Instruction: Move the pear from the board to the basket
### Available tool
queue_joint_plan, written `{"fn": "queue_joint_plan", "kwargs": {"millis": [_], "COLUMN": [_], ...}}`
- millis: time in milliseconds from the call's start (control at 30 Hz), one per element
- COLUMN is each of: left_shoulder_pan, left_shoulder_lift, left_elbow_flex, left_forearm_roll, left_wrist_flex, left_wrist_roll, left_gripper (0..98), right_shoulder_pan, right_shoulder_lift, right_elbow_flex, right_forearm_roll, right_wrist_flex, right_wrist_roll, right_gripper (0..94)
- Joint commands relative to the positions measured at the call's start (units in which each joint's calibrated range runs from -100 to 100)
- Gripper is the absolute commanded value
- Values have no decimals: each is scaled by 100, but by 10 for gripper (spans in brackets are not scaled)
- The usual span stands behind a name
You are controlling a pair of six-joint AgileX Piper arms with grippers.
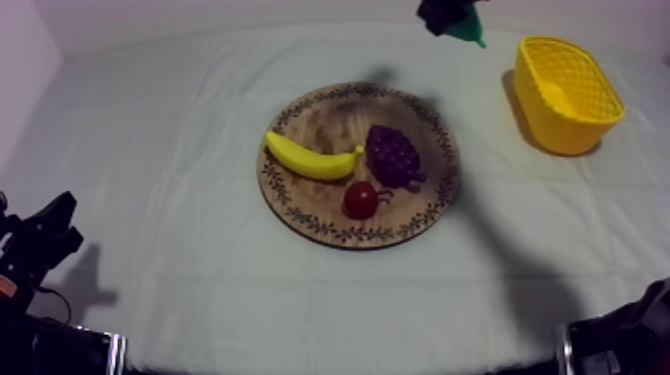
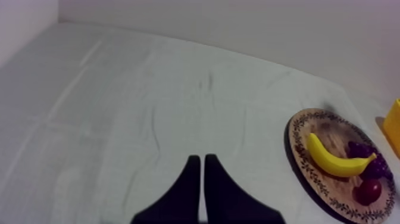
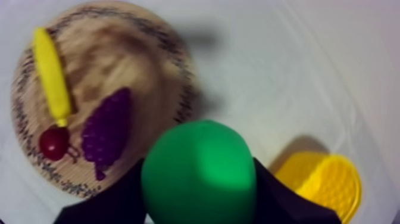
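My right gripper [image 1: 447, 14] hangs high over the far side of the table, between the board and the basket, shut on the green pear [image 1: 467, 30]. In the right wrist view the pear [image 3: 199, 173] sits between black fingers [image 3: 119, 199], above the cloth between the round wooden board [image 3: 119, 53] and the yellow basket [image 3: 324, 182]. The basket [image 1: 566, 95] stands at the far right, to the right of the pear. My left gripper [image 1: 45, 234] rests low at the left; its fingers [image 2: 190, 179] lie together as a narrow wedge.
On the wooden board [image 1: 329, 115] at mid-table lie a banana [image 1: 311, 160], a bunch of grapes [image 1: 392, 157] and a small red fruit [image 1: 360, 200]. Bare cloth stretches between board and basket.
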Motion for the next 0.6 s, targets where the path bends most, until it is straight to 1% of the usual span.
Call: {"fn": "queue_joint_plan", "kwargs": {"millis": [0,233,567], "left_shoulder_pan": [0,0,0], "left_shoulder_lift": [0,0,0], "left_elbow_flex": [-2,-2,-2], "left_forearm_roll": [-2,-2,-2], "left_wrist_flex": [-1,-1,-1], "left_wrist_roll": [2,2,2], "left_gripper": [1,1,1], "right_shoulder_pan": [355,1106,1937], "right_shoulder_lift": [37,188,501], "right_elbow_flex": [39,44,-281], "right_forearm_roll": [-17,-15,102], "right_wrist_flex": [-12,-11,-40], "right_wrist_roll": [-123,-269,-249], "right_gripper": [348,335,336]}}
